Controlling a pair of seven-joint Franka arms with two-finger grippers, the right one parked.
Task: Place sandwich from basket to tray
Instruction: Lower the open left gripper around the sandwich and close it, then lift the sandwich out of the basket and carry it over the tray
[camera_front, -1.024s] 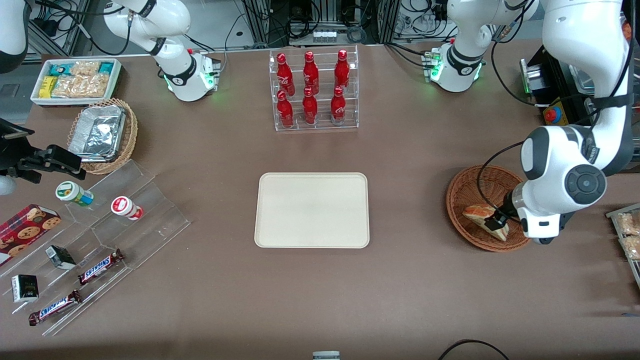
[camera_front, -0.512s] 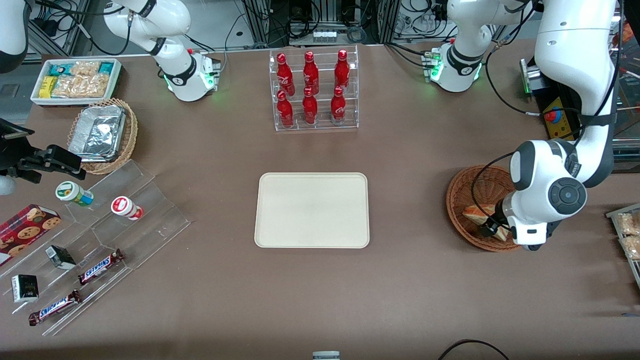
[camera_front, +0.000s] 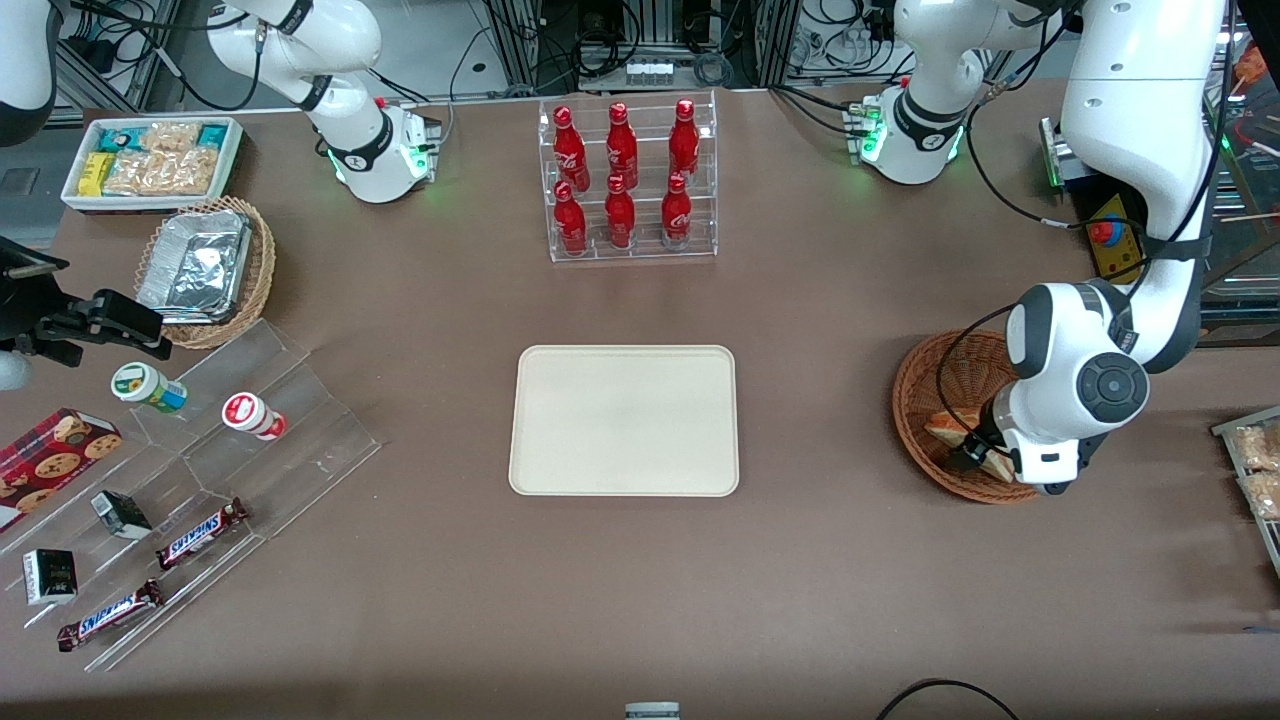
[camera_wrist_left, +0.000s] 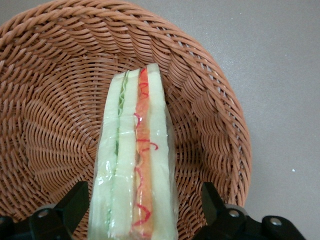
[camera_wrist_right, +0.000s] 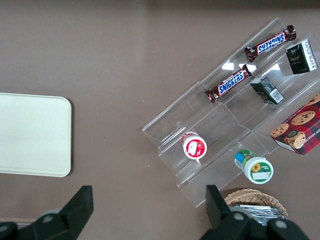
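The sandwich (camera_front: 945, 430) lies in the reddish-brown wicker basket (camera_front: 925, 385) toward the working arm's end of the table. In the left wrist view the wrapped sandwich (camera_wrist_left: 135, 150) shows white bread with orange and pale green layers, lying in the basket (camera_wrist_left: 50, 100). My left gripper (camera_front: 975, 455) is above the basket, open and still going down, with its fingers not yet beside the sandwich. The cream tray (camera_front: 624, 420) sits bare at the table's middle, apart from the basket.
A clear rack of red bottles (camera_front: 628, 180) stands farther from the front camera than the tray. Acrylic stepped shelves (camera_front: 200, 470) with snacks, a tan basket with a foil container (camera_front: 205, 270) and a white bin (camera_front: 150, 160) lie toward the parked arm's end.
My left arm has shifted a little toward the tray and lowered, so the gripper now covers more of the sandwich. The sandwich and basket have not moved.
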